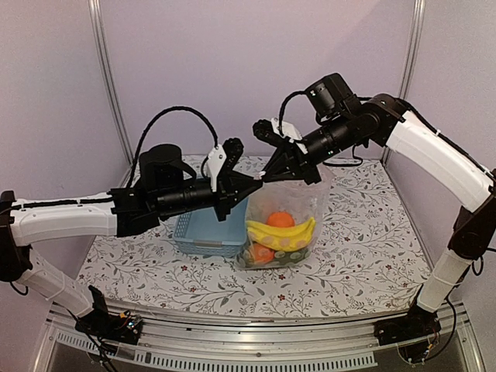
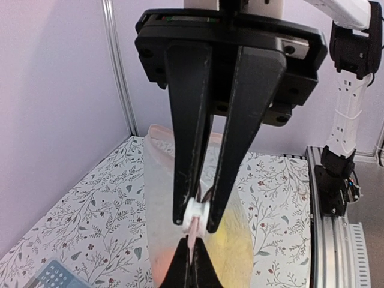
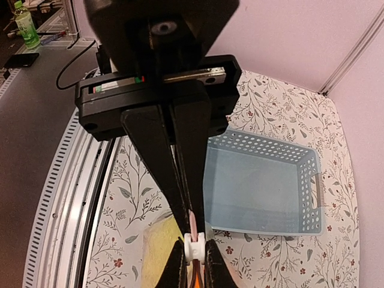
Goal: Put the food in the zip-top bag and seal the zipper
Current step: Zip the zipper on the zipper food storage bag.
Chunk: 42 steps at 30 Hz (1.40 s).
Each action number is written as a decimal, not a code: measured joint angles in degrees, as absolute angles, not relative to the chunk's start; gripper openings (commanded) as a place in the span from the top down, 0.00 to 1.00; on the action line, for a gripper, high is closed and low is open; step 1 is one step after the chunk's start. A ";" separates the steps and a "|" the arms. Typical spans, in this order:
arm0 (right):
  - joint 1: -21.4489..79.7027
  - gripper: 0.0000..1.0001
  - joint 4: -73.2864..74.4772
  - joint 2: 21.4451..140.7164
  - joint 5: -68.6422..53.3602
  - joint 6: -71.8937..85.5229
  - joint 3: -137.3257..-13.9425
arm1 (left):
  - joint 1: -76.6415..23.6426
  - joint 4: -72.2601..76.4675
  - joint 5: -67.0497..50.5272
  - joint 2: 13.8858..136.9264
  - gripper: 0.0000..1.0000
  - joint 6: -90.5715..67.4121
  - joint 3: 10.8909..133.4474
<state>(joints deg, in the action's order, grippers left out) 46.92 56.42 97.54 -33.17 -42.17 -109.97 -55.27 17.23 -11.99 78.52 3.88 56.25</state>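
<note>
Thin zipper strip [image 2: 192, 233] is pinched in left gripper [image 2: 191, 249], white plastic slider [image 2: 195, 211] clamped in right gripper [image 3: 194, 252]. Best pulled straight away from the left gripper, kept taut.

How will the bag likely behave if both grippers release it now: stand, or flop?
Probably floppy: the bag is thin clear film, held up by its top edge between the left gripper and right gripper. Likely bottom-heavy: the banana and orange lie low, so the top would fold over them. It should slump, not roll.
</note>
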 measured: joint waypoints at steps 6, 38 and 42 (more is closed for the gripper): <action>46.13 0.99 57.82 99.22 -32.84 -42.26 -111.87 | -55.27 17.12 -9.26 74.89 1.00 3.86 53.30; 38.33 0.96 62.70 99.24 -31.68 -44.25 -108.22 | -55.11 10.37 0.21 56.51 1.00 3.38 42.48; 36.88 0.96 63.02 98.72 -31.22 -44.88 -105.60 | -55.05 9.06 0.86 55.79 1.00 3.42 42.00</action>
<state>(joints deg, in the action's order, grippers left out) 36.88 63.02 98.72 -31.22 -44.88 -105.60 -55.05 9.06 0.86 55.79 3.42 42.00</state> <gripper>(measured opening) 0.069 0.003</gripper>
